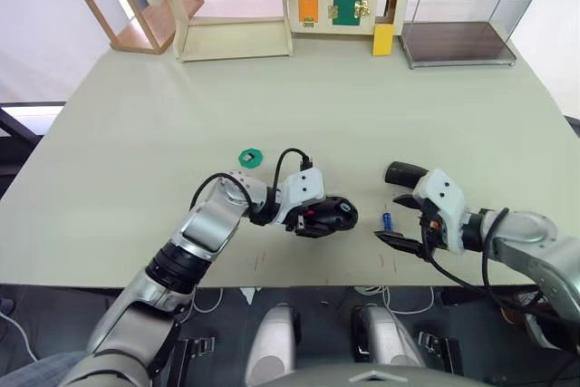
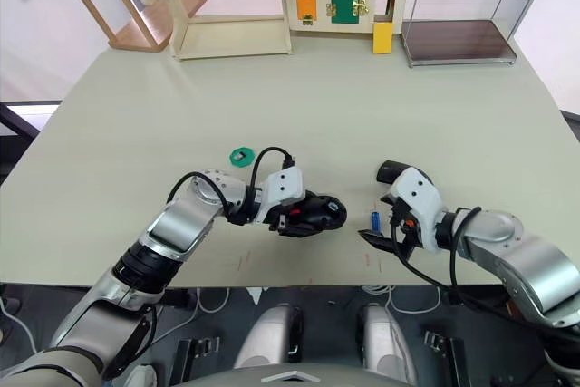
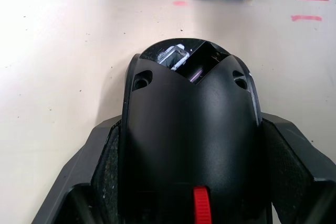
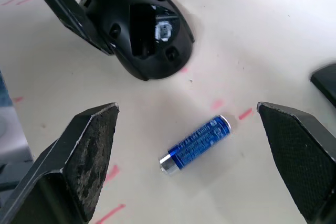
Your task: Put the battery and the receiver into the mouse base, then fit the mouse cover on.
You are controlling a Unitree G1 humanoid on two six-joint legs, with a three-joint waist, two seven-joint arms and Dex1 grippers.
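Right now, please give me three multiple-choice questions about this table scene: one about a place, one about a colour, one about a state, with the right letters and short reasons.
1. Where does the battery lie?
A. on the table between the mouse base and the right end effector
B. inside the mouse base
C. on the metal shelf

2. What colour is the ring on the table?
A. red
B. green
C. yellow

3. In what state is the left end effector?
A. open above the ring
B. shut on the battery
C. shut on the mouse base

Answers:
1 A: the battery rests bare on the table, beside the mouse base, under the open right end effector.
2 B: the ring is plainly green.
3 C: its fingers press both sides of the base.
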